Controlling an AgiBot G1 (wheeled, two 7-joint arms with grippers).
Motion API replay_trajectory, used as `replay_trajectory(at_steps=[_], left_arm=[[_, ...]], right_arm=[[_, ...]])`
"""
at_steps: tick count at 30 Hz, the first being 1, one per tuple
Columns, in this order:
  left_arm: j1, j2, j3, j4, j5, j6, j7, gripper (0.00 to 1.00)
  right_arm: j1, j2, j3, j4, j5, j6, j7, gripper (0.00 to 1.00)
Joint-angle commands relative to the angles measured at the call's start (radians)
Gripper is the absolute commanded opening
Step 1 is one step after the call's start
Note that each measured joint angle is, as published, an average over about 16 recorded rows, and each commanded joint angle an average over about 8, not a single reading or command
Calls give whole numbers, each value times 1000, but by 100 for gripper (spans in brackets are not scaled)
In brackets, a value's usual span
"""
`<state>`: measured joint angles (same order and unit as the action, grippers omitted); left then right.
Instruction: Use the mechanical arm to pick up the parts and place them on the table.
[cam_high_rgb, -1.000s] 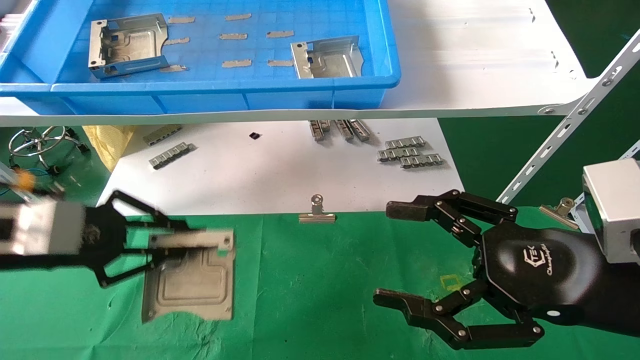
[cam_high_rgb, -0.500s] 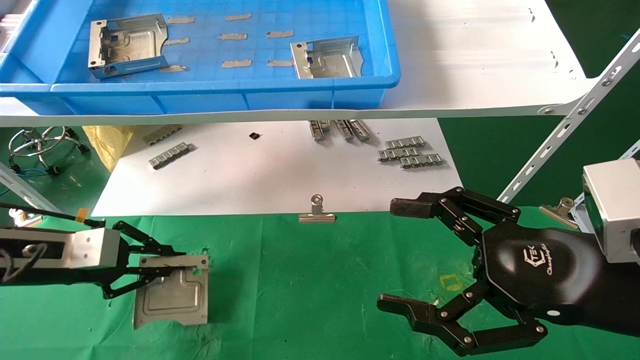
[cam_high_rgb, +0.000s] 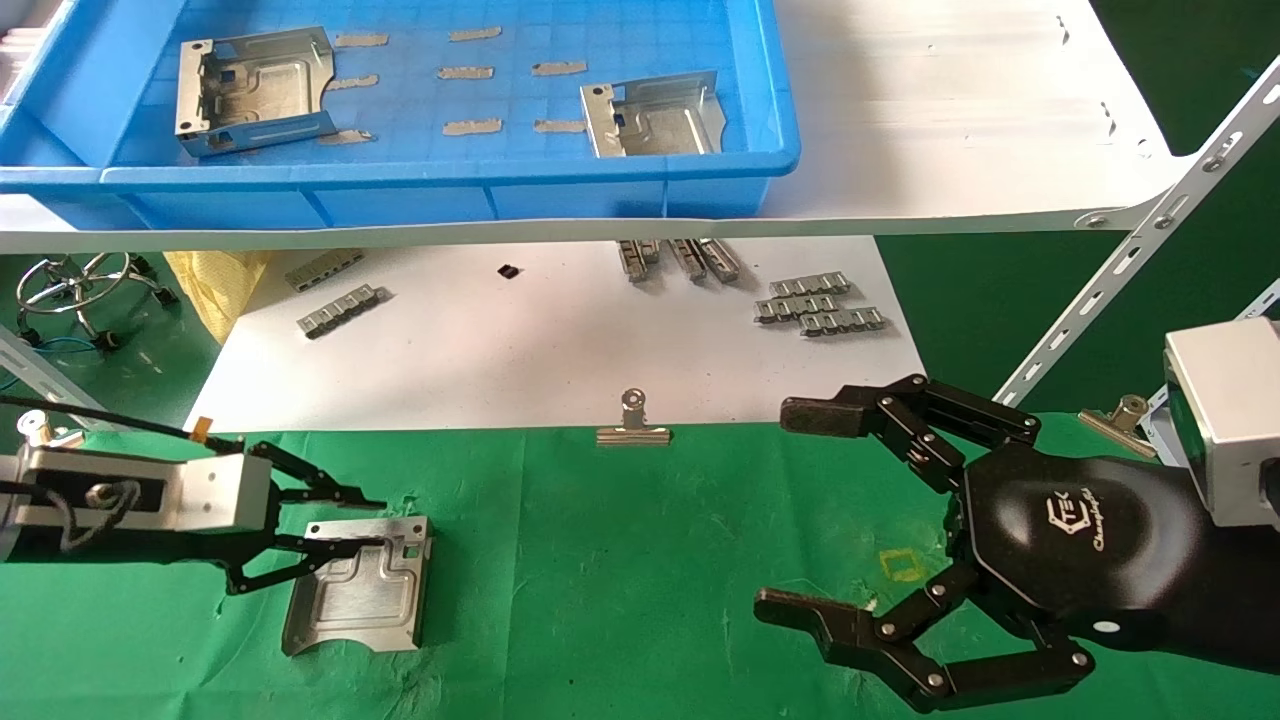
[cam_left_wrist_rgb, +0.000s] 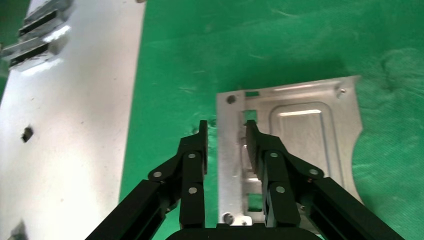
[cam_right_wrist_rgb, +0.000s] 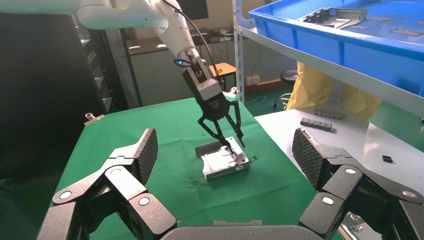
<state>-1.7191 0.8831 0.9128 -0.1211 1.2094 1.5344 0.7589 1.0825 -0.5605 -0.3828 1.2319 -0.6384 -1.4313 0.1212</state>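
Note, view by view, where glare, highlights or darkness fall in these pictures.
Head view: the white shelf glares; the right gripper hangs open over the table. Left wrist view: a highlight streaks the bracket under the left gripper, and the white sheet shines. Right wrist view: the room behind the table is partly dark.

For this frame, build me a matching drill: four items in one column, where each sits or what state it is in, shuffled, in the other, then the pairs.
Items
1. left pincer
2. right pincer
3. part by the blue tray's near right corner
4. binder clip

Places or states
A. at the edge where white sheet meets green cloth
B. inside the blue tray
C. open wide, nothing between its fingers, above the green table
D. fingers either side of the upturned wall of the part on the green cloth

Pairs: 1-D, 2-C, 3-B, 4-A
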Motion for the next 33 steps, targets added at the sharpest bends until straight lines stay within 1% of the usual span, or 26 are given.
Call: replay_trajectory(at_steps=[1,4,12,17,26,33], left_arm=[[-8,4,0,19,-1,7,3,100],[-10,5,-15,56,-23,16,-33,100],[9,9,-69,155,-101,33,-177,100],[15,11,-82,176,-119,34,-200,100],[22,6,-82,142,-114,33,-192,100],[79,-20,-133,23,-148,27,-262,100]], right_arm=[[0,0,0,0,0,0,0,100],[0,0,0,0,0,0,0,100],[0,0,0,0,0,0,0,100],[0,0,0,0,0,0,0,100],[0,0,0,0,0,0,0,100],[0,0,0,0,0,0,0,100]])
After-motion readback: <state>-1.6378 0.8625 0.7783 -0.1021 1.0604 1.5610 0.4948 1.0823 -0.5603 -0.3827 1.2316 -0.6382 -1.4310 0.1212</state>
